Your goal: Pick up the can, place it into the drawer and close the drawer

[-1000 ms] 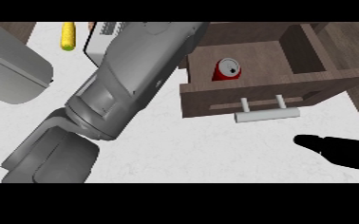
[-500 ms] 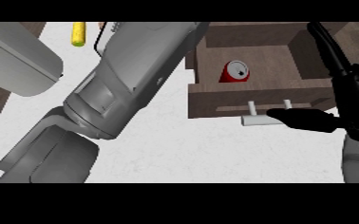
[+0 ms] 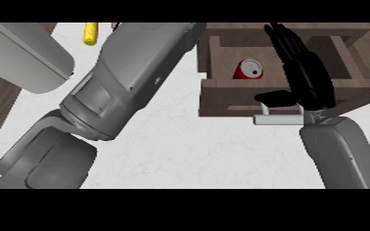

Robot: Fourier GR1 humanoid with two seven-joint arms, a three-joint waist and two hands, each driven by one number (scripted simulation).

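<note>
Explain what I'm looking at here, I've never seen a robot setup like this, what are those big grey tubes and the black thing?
This is one picture, taken from the robot's head looking steeply down at a white counter. The grey tubes are its forearms: the left forearm crosses the middle, with its hand out of view. The black shape is the right hand, fingers straight, over an open wooden drawer, with the thumb by the handle. A red can lies inside the drawer. A yellow object and a rounded grey object sit at the left. Nothing is held.

red can [image 3: 249, 71], white top showing, inside open wooden drawer [image 3: 220, 98]
</note>
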